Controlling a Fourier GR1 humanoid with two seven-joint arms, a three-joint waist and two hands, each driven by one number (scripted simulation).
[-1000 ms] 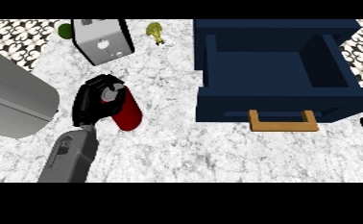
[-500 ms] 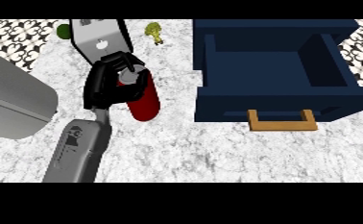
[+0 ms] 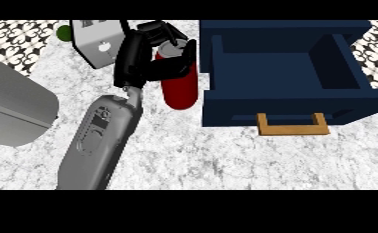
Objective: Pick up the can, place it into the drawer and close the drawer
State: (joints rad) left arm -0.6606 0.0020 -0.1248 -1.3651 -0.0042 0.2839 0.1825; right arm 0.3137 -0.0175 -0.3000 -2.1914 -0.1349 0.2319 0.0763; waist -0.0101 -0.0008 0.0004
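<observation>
Transport is in hand: the can (image 3: 179, 84) is held by curled fingers (image 3: 171, 66) of the left hand (image 3: 140, 59), and must be carried into the open drawer (image 3: 284, 72).

A white and grey marbled desk (image 3: 221, 162) fills most of the view, seen from steeply above. Along the top edge on both sides runs a floor of black-and-white patterned tile (image 3: 26, 42). A large grey rounded object (image 3: 22, 109) sits at the left edge, a pale grey boxy appliance (image 3: 96, 39) stands near the back, and a small green object (image 3: 65, 33) lies just beside it.
</observation>
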